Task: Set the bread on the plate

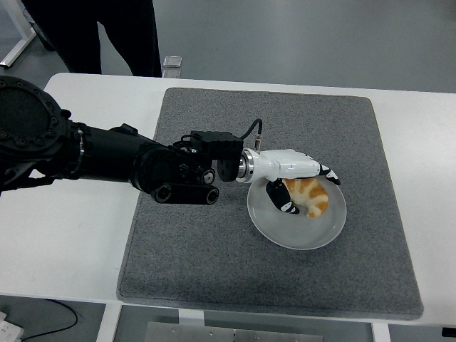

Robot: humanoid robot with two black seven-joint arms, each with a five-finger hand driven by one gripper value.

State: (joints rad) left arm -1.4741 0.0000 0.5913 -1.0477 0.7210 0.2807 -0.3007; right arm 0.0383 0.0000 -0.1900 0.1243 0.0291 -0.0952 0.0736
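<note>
A golden croissant [311, 195] lies on the pale round plate [297, 235] at the right of the grey mat. My left hand [303, 187], white with black fingertips, hovers over the plate's left part right at the bread. Its upper fingers [327, 172] are spread out above the croissant and its thumb [278, 199] hangs down on the near-left side. The fingers are no longer wrapped around the bread. My black left arm [135, 167] reaches in from the left edge. The right arm is out of view.
The grey mat [214, 263] covers the middle of the white table [64, 242]. A person in dark clothes [100, 28] stands beyond the table's far left corner. A small pale object [172, 62] lies on the floor behind the table.
</note>
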